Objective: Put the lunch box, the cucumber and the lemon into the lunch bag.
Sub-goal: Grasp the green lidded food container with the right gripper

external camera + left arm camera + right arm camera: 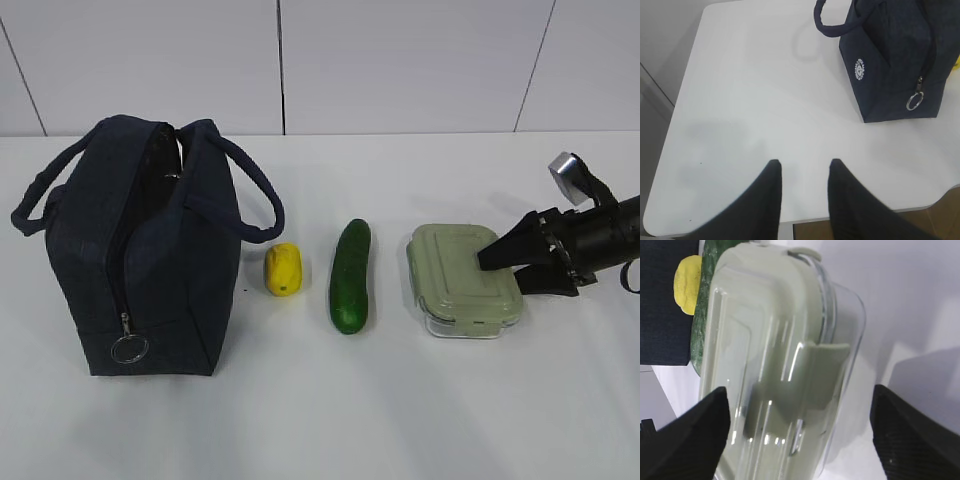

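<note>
Right pincer [800,435] jaws wide apart, straddling lunch box [465,279], no grip. Left pincer [805,172] part-open, empty, hovering over bare worktop [740,100] left of lunch bag [150,250].

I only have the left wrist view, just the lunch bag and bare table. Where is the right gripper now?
Observer: The right gripper is at the lunch box, jaws wide open, not yet gripping it.
Operator: Is the lid on?
Observer: Yes, the pale green lid is on the glass box.
Operator: What lies between box and bag?
Observer: The cucumber, then the lemon nearest the lunch bag, all on the table.
Operator: Is the bag open?
Observer: Its top gapes between the handles.
</note>
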Robot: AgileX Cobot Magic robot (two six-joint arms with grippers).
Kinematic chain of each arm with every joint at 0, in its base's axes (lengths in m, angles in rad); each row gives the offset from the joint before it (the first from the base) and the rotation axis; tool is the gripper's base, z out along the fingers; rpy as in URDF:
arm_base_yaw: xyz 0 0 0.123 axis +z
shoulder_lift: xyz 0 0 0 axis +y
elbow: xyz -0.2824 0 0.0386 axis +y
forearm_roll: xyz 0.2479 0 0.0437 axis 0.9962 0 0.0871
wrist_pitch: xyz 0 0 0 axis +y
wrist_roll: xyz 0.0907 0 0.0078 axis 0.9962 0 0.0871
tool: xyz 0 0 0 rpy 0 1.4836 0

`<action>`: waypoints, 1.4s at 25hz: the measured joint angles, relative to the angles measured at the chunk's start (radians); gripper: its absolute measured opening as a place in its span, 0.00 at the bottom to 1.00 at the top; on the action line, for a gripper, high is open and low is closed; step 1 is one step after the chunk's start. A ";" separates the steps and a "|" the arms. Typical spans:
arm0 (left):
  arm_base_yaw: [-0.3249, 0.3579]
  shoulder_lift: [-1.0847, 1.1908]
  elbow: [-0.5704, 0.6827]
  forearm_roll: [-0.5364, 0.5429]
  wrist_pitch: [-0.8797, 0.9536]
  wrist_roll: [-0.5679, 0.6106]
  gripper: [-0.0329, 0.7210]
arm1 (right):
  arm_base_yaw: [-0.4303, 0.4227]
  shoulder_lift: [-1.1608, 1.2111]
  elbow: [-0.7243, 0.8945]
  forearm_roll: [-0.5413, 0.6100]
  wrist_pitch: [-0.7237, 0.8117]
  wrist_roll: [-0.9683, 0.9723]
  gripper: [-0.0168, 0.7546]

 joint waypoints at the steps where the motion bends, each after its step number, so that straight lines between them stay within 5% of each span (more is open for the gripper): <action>1: 0.000 0.000 0.000 0.000 0.000 0.000 0.34 | 0.000 0.005 0.000 0.002 0.000 -0.001 0.88; 26: 0.000 0.000 0.000 0.000 0.000 0.000 0.34 | 0.065 0.054 -0.008 0.079 0.016 -0.051 0.88; 35: 0.000 0.000 0.000 0.000 0.000 0.000 0.34 | 0.065 0.056 -0.009 0.060 0.022 -0.050 0.79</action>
